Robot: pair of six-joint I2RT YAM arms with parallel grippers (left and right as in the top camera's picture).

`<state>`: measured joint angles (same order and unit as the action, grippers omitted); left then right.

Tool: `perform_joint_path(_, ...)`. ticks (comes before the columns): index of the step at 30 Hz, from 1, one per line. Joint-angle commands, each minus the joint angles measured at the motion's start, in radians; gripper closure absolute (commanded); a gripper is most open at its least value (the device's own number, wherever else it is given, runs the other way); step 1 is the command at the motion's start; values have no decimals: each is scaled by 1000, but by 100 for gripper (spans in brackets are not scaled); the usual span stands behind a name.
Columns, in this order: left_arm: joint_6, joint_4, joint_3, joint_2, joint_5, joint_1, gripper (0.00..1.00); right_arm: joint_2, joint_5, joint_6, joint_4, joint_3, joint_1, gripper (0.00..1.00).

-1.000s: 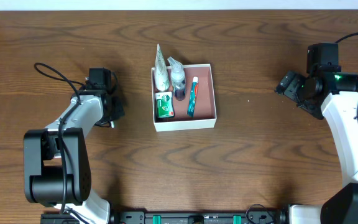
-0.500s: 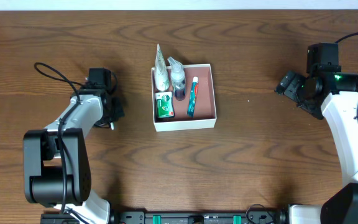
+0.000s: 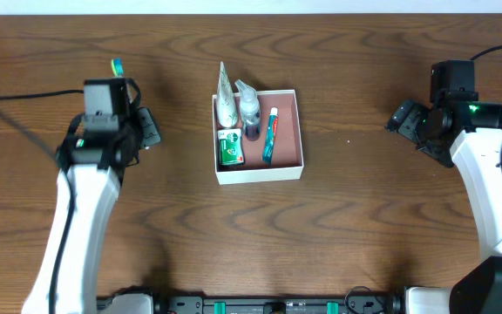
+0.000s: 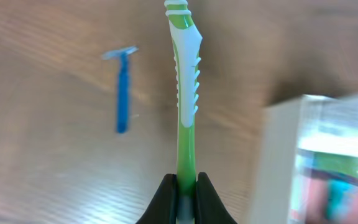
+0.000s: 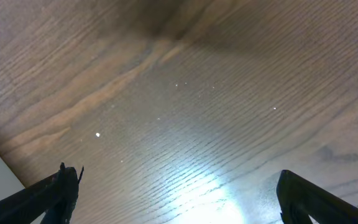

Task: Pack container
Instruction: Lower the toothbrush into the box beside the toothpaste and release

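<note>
While the left claw grips a green toothbrush by its handle, left of the container at the middle of the desk, the right claw hangs open. The brush should probably clear the white wall before being lowered flat onto the bare pink floor at the box's right side.

Four toiletries lie inside the white container.

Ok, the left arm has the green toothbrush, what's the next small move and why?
Probably carry the left gripper over to the container: it is shut on the green toothbrush, off to the container's side, and its right half shows bare floor.
</note>
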<state>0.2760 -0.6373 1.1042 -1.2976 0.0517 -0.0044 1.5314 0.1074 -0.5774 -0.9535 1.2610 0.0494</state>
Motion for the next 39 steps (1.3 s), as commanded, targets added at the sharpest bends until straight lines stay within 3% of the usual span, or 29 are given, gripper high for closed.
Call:
perform_joint_path(1, -21, -8, 12, 101, 166, -53, 94, 2, 5, -13, -1, 2, 4, 1)
perform_joint_path(4, -17, 3, 12, 176, 228, -131, 94, 2, 5, -13, -1, 2, 4, 1)
perform_joint_path(11, 49, 122, 12, 222, 220, -356, 94, 2, 5, -13, -1, 2, 4, 1)
perform_joint_path(22, 195, 237, 12, -7, -41, -607, 94, 2, 5, -13, -2, 2, 3, 1)
perform_joint_path(30, 224, 311, 12, -205, -68, -650, 94, 2, 5, -13, -1, 2, 4, 1)
perform_joint_path(39, 224, 326, 12, -306, -68, -650, 94, 2, 5, -13, -1, 2, 3, 1)
